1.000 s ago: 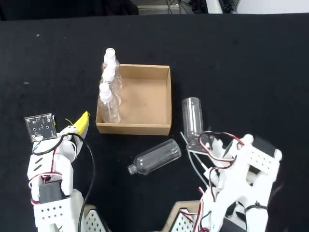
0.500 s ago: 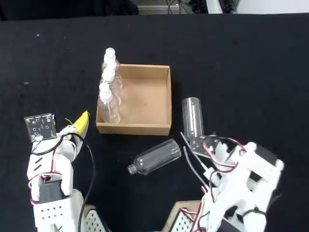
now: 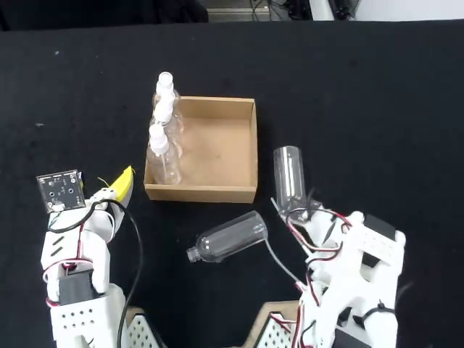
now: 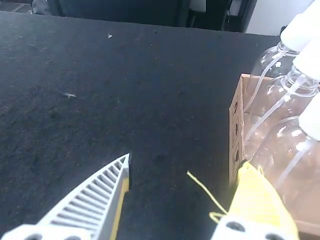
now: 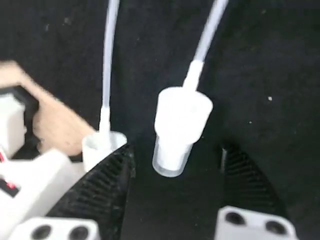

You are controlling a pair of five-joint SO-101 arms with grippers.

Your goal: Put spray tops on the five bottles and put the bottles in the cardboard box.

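Three capped bottles [image 3: 164,145] stand along the left wall of the cardboard box [image 3: 217,148]; the left wrist view has them [image 4: 280,115] close beside my yellow finger. Two uncapped clear bottles lie on the table: one [image 3: 226,237] in front of the box, one [image 3: 289,177] to its right. My right gripper [image 5: 175,157] is open low over the table, and a white spray top [image 5: 180,125] with its tube lies between the jaws, touching neither. A second spray top [image 5: 102,145] lies against one finger. My left gripper [image 4: 185,165] stands open and holds nothing, left of the box.
The black table [image 3: 362,109] has free room to the far side and the right. The box floor [image 3: 225,145] to the right of the three bottles is bare. The arm bases [image 3: 87,312] stand at the near edge.
The right arm has shifted left and towards the upper lying bottle. The bottle in front of the box slid slightly left, and a spray tube swung with it. The left arm has not moved.
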